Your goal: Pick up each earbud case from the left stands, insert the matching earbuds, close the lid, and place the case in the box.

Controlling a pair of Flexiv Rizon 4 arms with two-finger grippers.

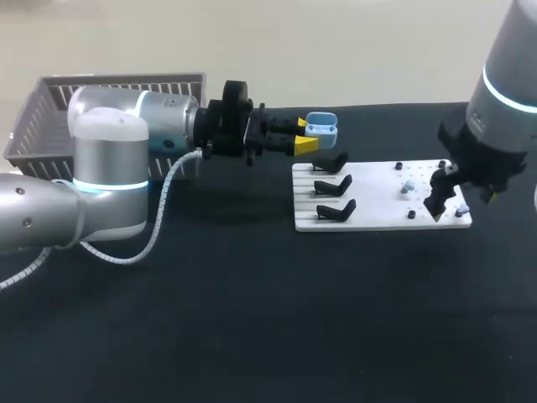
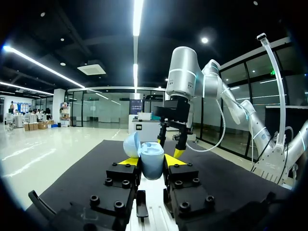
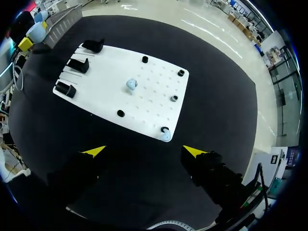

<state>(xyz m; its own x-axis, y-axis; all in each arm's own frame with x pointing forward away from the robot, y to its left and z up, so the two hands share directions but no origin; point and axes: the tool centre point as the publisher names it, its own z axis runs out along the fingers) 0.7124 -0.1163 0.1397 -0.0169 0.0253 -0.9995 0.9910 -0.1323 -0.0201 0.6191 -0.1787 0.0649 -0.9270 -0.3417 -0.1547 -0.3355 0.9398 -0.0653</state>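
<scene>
The counter (image 1: pixel 252 319) has a flat, matte black top. Two things lie directly on it. A white board (image 1: pixel 377 211) lies flat, right of the middle in the head view, with its long side running left to right. Three black stands (image 1: pixel 334 186) sit in a row along the board's left end, and small black pegs (image 1: pixel 412 214) dot its right half. A grey slatted box (image 1: pixel 50 109) sits at the far left corner, well apart from the board, with its lower part hidden.
</scene>
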